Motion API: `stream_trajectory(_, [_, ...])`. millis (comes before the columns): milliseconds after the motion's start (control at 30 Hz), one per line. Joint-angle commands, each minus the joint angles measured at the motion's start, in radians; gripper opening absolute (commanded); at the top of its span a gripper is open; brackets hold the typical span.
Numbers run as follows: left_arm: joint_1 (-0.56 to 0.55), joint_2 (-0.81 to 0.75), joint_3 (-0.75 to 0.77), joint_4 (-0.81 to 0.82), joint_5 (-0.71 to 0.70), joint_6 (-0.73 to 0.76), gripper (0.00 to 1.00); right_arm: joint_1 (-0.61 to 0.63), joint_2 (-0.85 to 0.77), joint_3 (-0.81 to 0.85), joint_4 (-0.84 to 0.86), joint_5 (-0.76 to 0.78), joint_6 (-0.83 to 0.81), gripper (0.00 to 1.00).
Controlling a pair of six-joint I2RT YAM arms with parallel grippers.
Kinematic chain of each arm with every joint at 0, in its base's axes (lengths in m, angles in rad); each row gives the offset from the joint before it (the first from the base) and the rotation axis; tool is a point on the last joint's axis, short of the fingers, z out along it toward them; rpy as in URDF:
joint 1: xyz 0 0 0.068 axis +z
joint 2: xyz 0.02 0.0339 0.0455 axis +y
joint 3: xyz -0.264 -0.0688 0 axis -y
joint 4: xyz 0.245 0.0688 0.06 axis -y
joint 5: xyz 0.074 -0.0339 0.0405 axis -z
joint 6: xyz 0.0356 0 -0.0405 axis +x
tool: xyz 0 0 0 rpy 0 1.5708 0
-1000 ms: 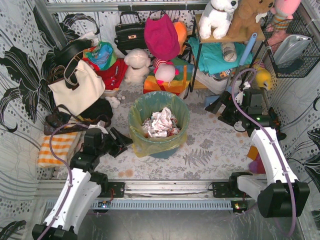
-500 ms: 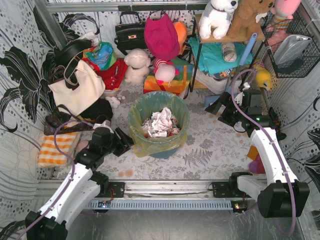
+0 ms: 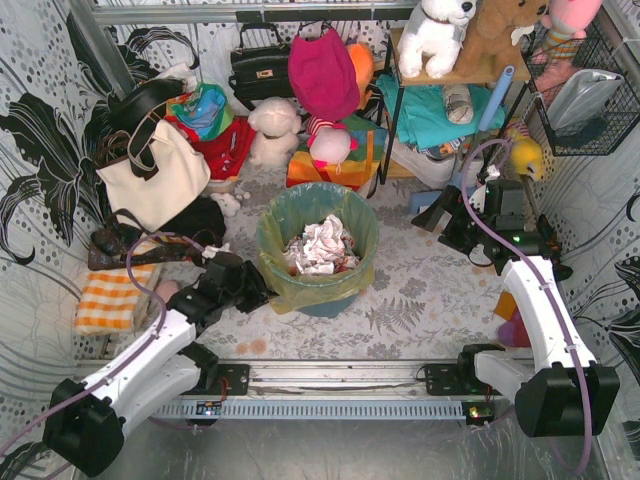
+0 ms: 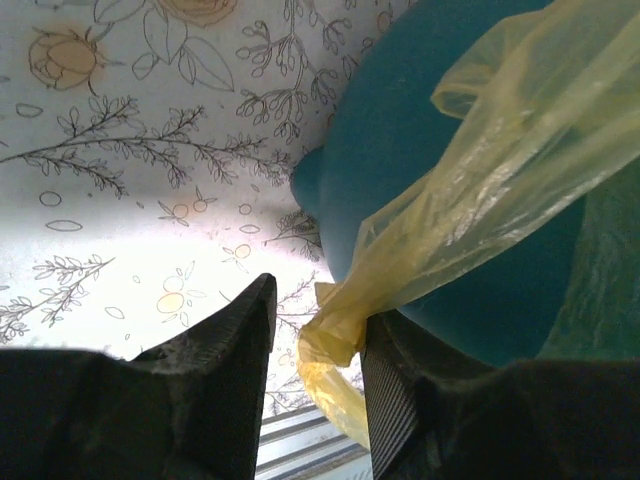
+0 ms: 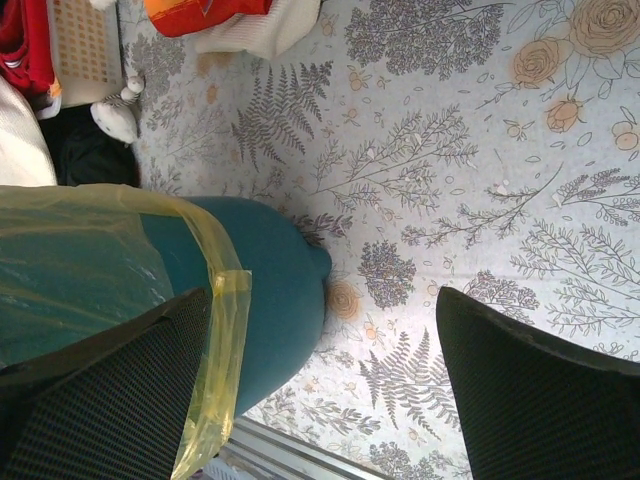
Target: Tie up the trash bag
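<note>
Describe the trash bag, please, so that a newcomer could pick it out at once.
In the middle of the floral table stands a round teal bucket. The trash bag lines it, folded over the rim: thin translucent yellow plastic around crumpled white paper, unlike the opaque cream tote bag.

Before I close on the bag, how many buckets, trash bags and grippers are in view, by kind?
Buckets: 1, the teal bucket
Trash bags: 1, the yellow trash bag lining it
Grippers: 2, the left gripper and the right gripper
Total: 4
</note>
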Motion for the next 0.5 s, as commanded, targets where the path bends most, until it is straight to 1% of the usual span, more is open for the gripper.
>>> stream_trajectory(0, [-0.029,0.015,0.061,-0.014,-0.103,0.021,0.43,-0.003,-0.017,0.001,-0.011,0.006,-0.025,0.94])
stream_trajectory(33, [-0.031,0.014,0.065,-0.017,-0.107,0.022,0.38,-0.003,-0.017,0.001,-0.011,0.004,-0.025,0.93])
stream_trajectory(100, [-0.034,0.009,0.071,-0.028,-0.116,0.022,0.32,-0.003,-0.017,0.002,-0.012,-0.002,-0.025,0.93])
stream_trajectory(300, [-0.036,-0.022,0.116,-0.091,-0.150,0.033,0.22,0.006,0.000,0.023,0.002,-0.100,-0.067,0.88])
stream_trajectory(367, [-0.036,-0.032,0.136,-0.111,-0.163,0.039,0.14,0.033,0.000,0.032,0.024,-0.113,-0.068,0.87])
stream_trajectory(433, [-0.037,-0.037,0.158,-0.124,-0.175,0.045,0.00,0.091,0.006,0.050,0.052,-0.108,-0.060,0.86])
stream_trajectory(467, [-0.036,-0.038,0.170,-0.127,-0.174,0.049,0.00,0.120,0.012,0.060,0.066,-0.109,-0.052,0.85])
